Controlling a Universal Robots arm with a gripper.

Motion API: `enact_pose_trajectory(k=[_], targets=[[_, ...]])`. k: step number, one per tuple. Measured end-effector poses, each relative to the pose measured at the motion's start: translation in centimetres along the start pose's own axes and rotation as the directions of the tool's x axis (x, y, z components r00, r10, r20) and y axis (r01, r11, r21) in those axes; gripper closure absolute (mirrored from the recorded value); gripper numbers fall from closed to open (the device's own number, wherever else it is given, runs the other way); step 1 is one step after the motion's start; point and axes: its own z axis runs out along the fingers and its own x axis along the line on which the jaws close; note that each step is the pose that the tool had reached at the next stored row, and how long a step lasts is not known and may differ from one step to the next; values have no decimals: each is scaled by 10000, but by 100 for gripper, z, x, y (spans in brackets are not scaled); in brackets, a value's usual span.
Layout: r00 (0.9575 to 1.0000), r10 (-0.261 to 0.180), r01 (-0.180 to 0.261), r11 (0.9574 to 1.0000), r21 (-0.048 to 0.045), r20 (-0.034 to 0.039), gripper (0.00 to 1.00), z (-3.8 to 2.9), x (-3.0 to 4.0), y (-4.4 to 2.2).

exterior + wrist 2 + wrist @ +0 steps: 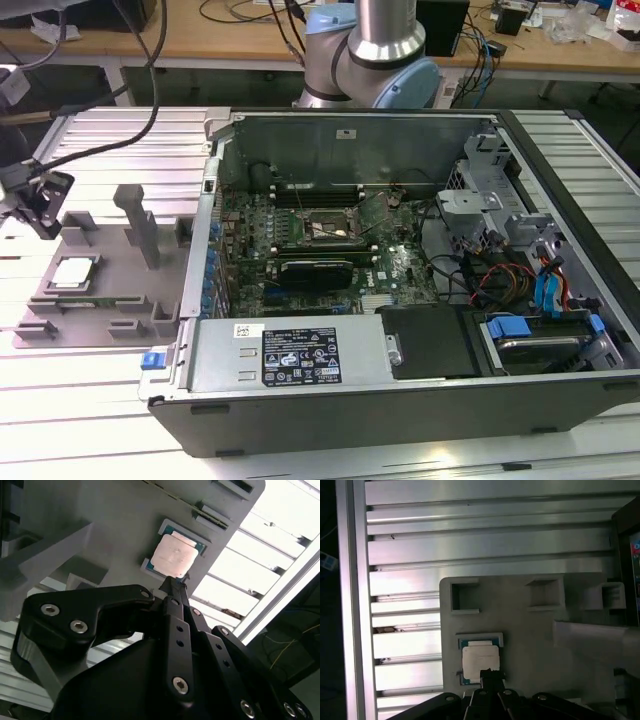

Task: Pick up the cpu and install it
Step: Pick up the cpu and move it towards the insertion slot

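At the exterior view's left, the pincer (38,205) is being held above the slatted metal counter (100,130), over the left end of a grey fixture (110,275). Its fingers are being kept closed, tips together, with nothing gripped. In both wrist views the pincer (172,584) (490,674) is being shown over one edge of the cpu (175,556) (479,660); it is not touching.

The cpu (75,272) is being carried flat, silver plate up, in a shallow recess of the fixture, near its left end. Just to the right, a tall grey post (140,225) is being presented as the nearest obstacle, standing between the cpu and the open computer case (400,405). Inside the case, the black-framed socket (325,228) is being shown at the middle of the motherboard, with the arm (385,40) behind. Farther right, the case's corner is being crowded by loose cables (500,270).

Bare counter slats are being left open along the fixture's left edge.
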Motion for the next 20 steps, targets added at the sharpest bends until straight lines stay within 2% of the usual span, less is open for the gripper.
enact_pose_trajectory(k=[4,11,14,20], targets=[[10000,-3,3,10000,1,-2,89,80,15,-11],[10000,-1,1,10000,1,-2,89,358,70,-37],[10000,-14,14,10000,0,-10,89,453,72,-87],[10000,-15,15,10000,4,-18,89,485,74,-90]])
